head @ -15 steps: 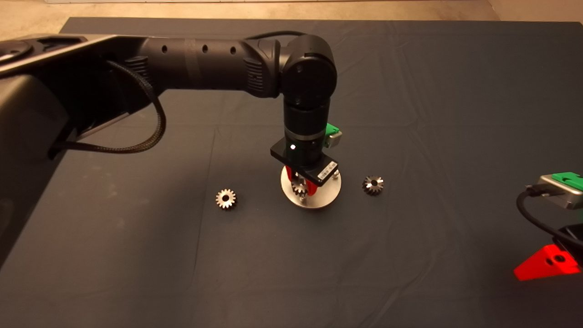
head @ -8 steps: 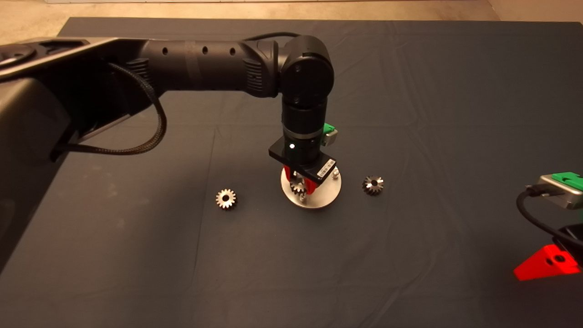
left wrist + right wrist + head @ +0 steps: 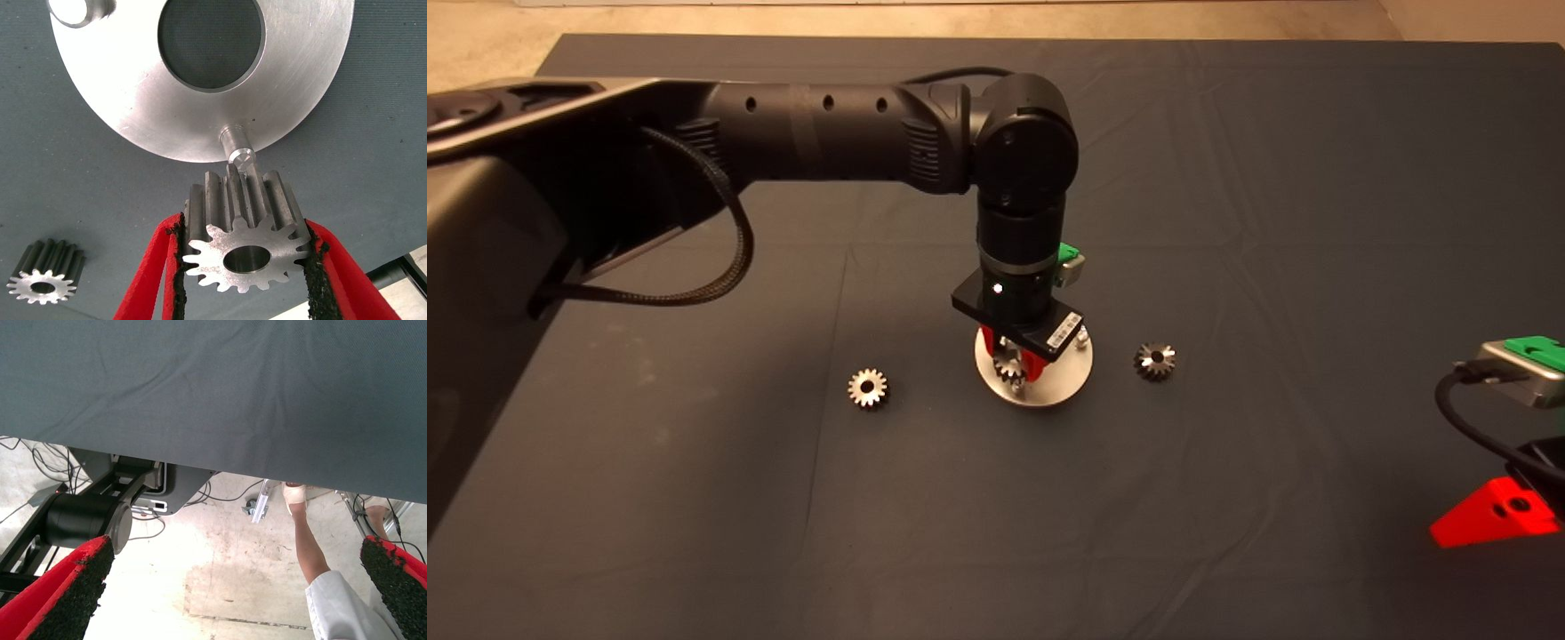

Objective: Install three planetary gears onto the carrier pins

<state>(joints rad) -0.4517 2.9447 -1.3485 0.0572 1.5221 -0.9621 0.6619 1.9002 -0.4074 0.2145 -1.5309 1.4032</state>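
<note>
Head view shows the left gripper (image 3: 1011, 365) pointing straight down over the disc (image 3: 1060, 384), fingers pinching a gear (image 3: 1009, 366). Left wrist view alone shows that gear (image 3: 245, 243) just beside a carrier pin (image 3: 236, 145), not seated. Right gripper (image 3: 1498, 516) waits at the worktop's edge, fingers spread.

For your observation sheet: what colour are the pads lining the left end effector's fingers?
Black, on red fingers, gripping the gear. The left wrist view shows it best.

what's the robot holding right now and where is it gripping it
The left gripper holds one planetary gear, pads pressed on opposite toothed sides. The right gripper holds nothing.
</note>
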